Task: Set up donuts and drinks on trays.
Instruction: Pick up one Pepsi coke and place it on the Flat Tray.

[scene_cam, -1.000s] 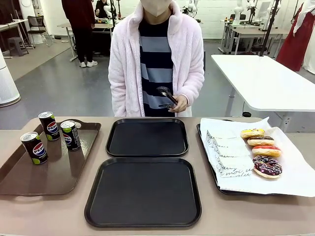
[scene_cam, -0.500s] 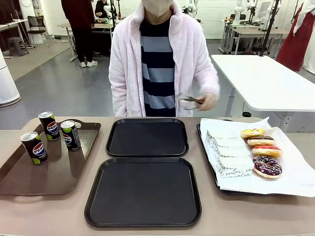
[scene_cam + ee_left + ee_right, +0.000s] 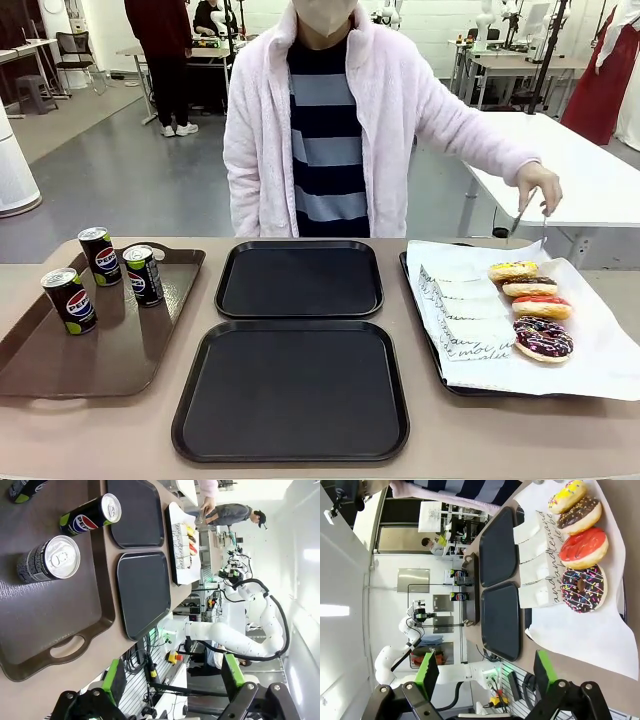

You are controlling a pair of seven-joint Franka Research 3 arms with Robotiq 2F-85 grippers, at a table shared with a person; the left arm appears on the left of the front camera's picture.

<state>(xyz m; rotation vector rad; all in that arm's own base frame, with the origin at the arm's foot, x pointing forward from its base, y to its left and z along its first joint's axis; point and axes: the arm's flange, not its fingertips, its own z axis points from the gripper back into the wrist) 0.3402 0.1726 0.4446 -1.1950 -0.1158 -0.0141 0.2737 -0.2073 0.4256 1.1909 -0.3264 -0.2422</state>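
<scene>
Several donuts lie in a row on white paper at the right: yellow (image 3: 513,270), chocolate (image 3: 530,288), red (image 3: 542,307), sprinkled purple (image 3: 543,339). Three Pepsi cans (image 3: 143,275) stand on the brown tray at the left. Both black trays, far (image 3: 299,279) and near (image 3: 291,390), are bare. The person's hand (image 3: 540,188) holds tongs (image 3: 528,215) above the yellow donut. My left gripper (image 3: 172,680) hangs open off the brown tray's near end, cans (image 3: 48,561) ahead. My right gripper (image 3: 485,675) is open, off the paper's near edge, short of the sprinkled donut (image 3: 584,589).
The glossy brown handled tray (image 3: 60,365) fills the left of the table. The paper-lined tray (image 3: 440,375) holds printed white sleeves (image 3: 465,320) beside the donuts. A white table (image 3: 560,160) stands behind at the right.
The person's hand with the tongs has swung from in front of the body out to picture right, over the far end of the donut tray. Nothing on the table has moved.
</scene>
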